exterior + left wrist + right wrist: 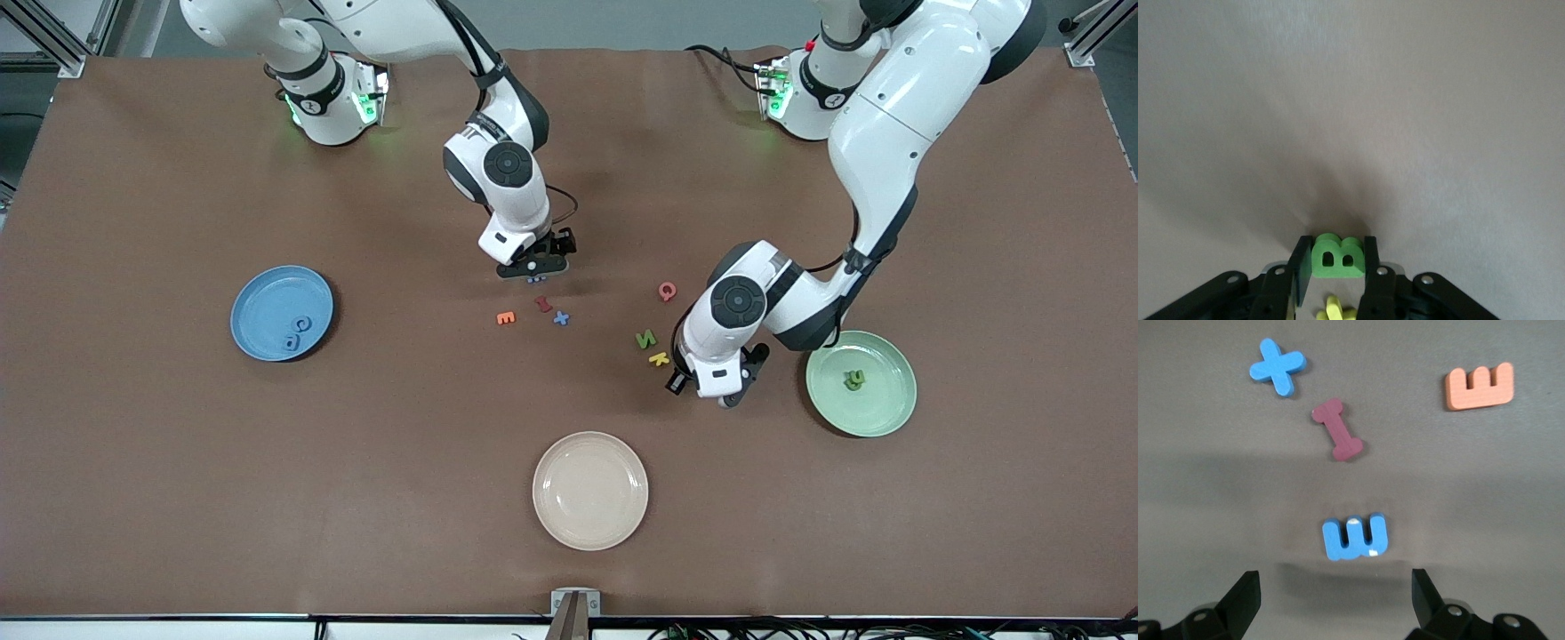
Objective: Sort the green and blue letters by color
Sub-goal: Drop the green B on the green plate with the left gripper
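I see my left gripper (1335, 267) pinching the green B (1337, 256) low over the desk (178, 498), beside the green plate (889, 413). My right gripper (1335, 600) hangs spread wide over the blue m (1355, 537), with the blue plus (1277, 365) lying near it.

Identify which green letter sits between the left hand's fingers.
The green B, between the left hand fingers; green N lies free on the table, another sits on the green plate.
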`<state>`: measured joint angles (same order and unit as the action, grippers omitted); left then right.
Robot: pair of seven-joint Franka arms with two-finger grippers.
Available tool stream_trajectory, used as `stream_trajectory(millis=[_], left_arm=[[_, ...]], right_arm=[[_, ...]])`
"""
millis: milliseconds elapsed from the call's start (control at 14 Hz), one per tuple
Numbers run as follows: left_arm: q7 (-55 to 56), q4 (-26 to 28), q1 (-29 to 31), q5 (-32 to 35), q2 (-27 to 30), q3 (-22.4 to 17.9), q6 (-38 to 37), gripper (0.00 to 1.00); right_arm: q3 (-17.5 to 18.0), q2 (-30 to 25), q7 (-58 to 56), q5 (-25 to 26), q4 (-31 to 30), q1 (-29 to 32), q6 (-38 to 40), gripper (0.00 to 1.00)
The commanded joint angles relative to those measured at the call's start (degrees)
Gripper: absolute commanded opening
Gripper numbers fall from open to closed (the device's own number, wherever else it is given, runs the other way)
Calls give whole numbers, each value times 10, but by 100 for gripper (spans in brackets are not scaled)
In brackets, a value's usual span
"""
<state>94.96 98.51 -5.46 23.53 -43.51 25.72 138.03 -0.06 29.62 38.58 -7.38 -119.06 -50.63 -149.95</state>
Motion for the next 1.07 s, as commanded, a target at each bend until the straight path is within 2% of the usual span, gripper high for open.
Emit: stream_trajectory(millis=[0,286,430,644,1002], left_arm=[[-54,4,18,3,38,-1,-45,0],[-140,8,50,3,80,5,-101,0],[-214,24,82,3,100,6,-119,0],[-337,49,133,3,126,6,-133,0],[-511,83,214,4,142,6,-133,0]], right_arm=[[-7,18,8,-4,13,-9,-11,100],[-9,25,3,0,27,-2,-10,98],[-10,32,3,7,30,-6,-11,87],[-11,33,3,11,31,-6,-11,82],[-12,34,2,14,30,-3,-9,56]])
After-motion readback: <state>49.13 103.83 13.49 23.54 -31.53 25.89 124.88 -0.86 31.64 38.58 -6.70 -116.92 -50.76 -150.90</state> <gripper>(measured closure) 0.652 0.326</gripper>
